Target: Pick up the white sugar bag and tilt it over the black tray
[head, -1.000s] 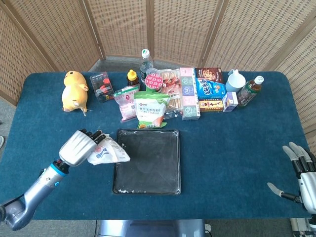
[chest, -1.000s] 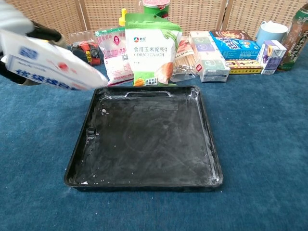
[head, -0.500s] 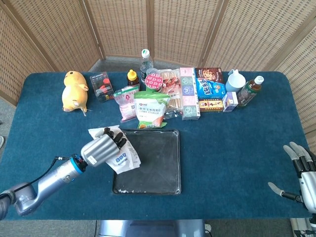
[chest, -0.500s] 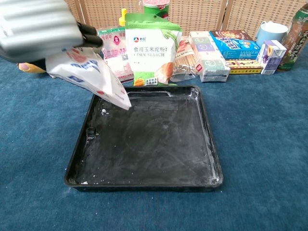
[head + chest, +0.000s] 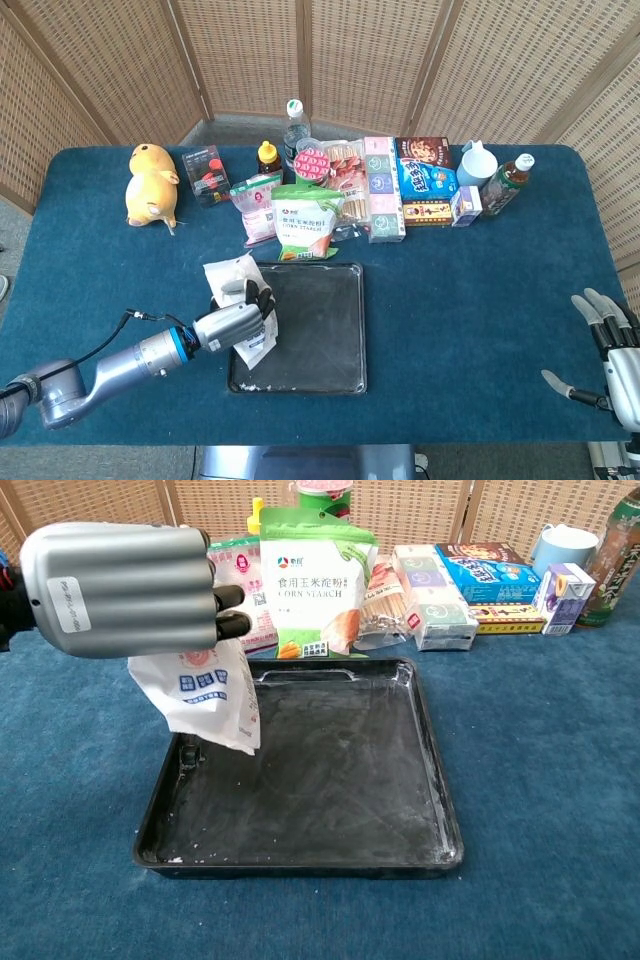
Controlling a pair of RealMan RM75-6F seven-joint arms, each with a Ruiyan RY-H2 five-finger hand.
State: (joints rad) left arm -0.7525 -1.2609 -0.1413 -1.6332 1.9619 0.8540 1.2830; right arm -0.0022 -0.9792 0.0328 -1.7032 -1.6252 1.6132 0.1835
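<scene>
We are gripping the white sugar bag (image 5: 207, 698) in our left hand (image 5: 120, 588), fingers wrapped around its upper part, so the bag is hanging below the hand with its lower corner pointing down over the left edge of the black tray (image 5: 420, 730). To tilt it well, we are judging that the hand should keep the bag near the tray's left edge while rolling more, holding firmly so it does not slip. Our right hand (image 5: 608, 355) is resting far off, fingers spread, holding nothing.
</scene>
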